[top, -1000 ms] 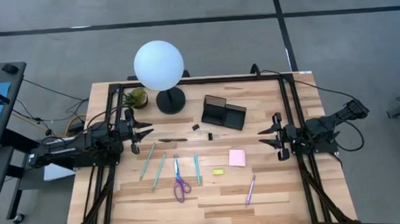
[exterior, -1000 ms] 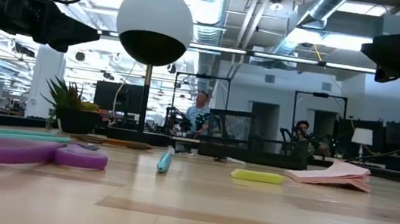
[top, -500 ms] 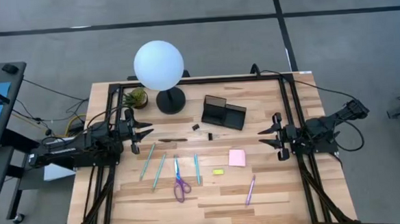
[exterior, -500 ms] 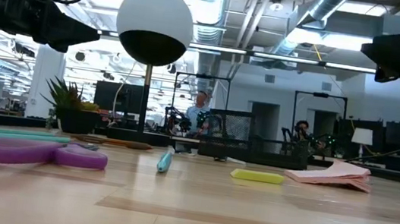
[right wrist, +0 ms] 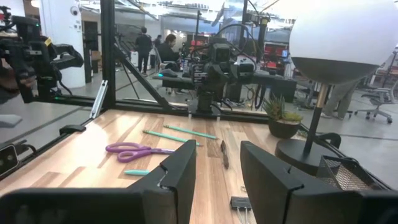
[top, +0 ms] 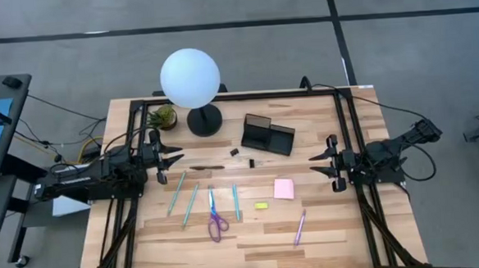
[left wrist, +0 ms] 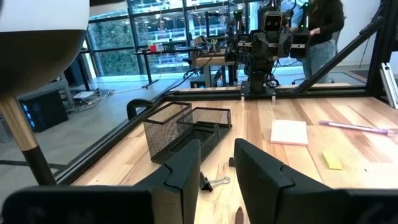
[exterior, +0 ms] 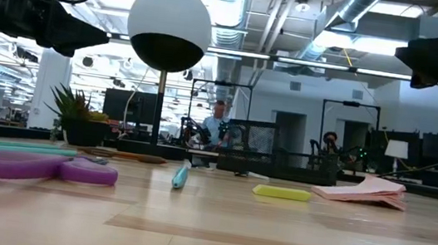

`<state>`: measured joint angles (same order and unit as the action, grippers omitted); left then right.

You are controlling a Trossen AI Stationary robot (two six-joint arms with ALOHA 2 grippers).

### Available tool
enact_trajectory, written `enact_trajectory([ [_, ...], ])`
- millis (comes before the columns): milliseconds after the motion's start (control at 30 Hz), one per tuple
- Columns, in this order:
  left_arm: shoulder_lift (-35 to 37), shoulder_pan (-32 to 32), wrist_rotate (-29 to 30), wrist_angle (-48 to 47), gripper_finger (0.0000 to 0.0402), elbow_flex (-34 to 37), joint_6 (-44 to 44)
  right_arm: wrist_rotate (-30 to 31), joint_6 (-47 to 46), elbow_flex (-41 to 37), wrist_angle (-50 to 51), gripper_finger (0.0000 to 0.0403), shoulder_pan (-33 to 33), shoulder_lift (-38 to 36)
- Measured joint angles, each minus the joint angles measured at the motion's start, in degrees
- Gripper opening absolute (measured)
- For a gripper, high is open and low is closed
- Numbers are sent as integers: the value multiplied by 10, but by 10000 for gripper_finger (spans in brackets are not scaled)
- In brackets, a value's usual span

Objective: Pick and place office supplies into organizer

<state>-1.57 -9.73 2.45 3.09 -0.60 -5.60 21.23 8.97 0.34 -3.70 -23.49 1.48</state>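
The black mesh organizer (top: 267, 135) stands on the table's far middle, also in the left wrist view (left wrist: 186, 127). The supplies lie flat on the wood: a dark pen (top: 207, 167), three teal pens (top: 177, 192) (top: 191, 205) (top: 236, 201), purple-handled scissors (top: 215, 217), a pink sticky pad (top: 284, 188), a yellow piece (top: 261, 205), a pink-purple pen (top: 300, 227) and two black clips (top: 235, 153) (top: 251, 162). My left gripper (top: 173, 160) hovers open at the left side, above the table. My right gripper (top: 317, 164) hovers open at the right side.
A white globe lamp (top: 190, 79) on a black base (top: 205, 119) and a small potted plant (top: 163, 117) stand at the far left, beside the organizer. Black frame rails (top: 350, 136) run along the table's edges. People show in the room beyond the table.
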Motion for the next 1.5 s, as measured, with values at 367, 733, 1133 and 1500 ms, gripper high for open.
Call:
enact_trajectory([
  [367, 1, 0, 11, -1, 93, 0, 124, -1, -21, 0, 0, 118, -1, 0],
  [733, 1, 0, 110, 9, 93, 0, 100, -2, -45, 0, 0, 118, -1, 0],
  [1133, 1, 0, 54, 82, 93, -14, 72, 12, 18, 0, -235, 118, 25, 0],
  [1500, -82, -1, 24, 145, 93, -14, 15, -72, 27, 0, -343, 118, 89, 54],
])
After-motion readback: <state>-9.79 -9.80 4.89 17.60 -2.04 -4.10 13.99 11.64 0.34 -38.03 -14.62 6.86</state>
